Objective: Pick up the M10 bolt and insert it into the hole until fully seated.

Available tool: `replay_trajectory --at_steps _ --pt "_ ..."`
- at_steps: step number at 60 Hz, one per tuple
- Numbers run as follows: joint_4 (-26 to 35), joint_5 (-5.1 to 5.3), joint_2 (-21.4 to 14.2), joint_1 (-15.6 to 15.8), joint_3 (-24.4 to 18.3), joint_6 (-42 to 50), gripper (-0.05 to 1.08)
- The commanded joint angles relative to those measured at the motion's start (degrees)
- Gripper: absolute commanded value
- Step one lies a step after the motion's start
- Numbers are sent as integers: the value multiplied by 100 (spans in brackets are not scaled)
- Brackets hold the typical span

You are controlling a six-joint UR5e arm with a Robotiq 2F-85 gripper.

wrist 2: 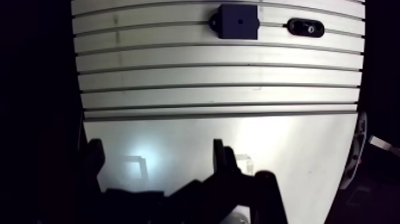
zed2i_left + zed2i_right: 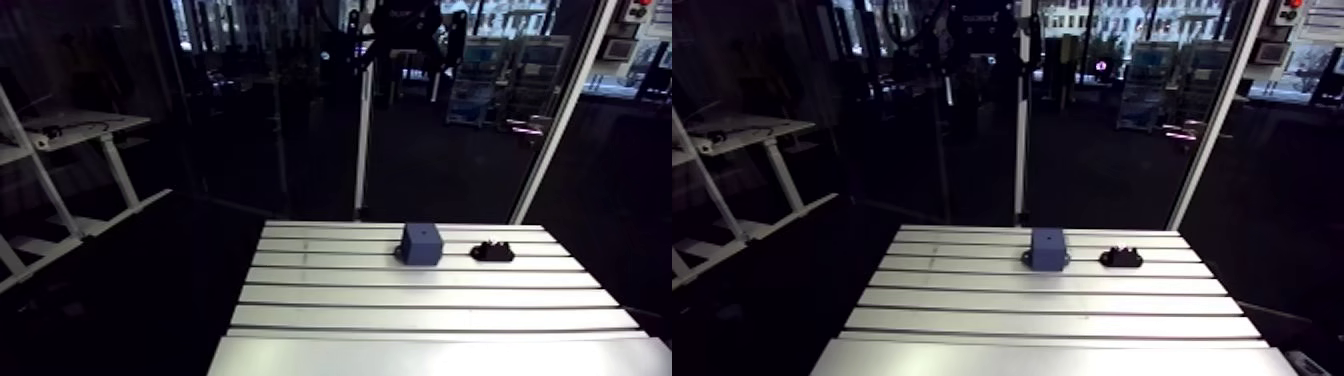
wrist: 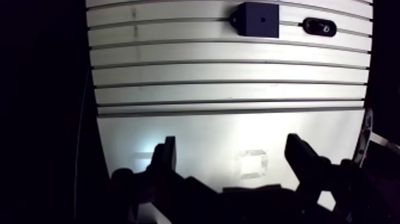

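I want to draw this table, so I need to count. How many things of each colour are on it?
Dark blue block: 1
Small black piece: 1
Total: 2

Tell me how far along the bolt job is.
Nothing looks done yet. The gripper is open and empty over the near end of the table. The block, its hole seemingly empty, and the small black piece beside it, probably holding the bolt, sit untouched at the far end. Reaching, grasping and inserting all remain.
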Motion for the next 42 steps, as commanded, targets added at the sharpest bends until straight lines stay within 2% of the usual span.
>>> replay_trajectory --at_steps 1,42 --pt "-300 61 -107 273 236 -88 1" --pt "-344 10 -125 258 290 -113 1"
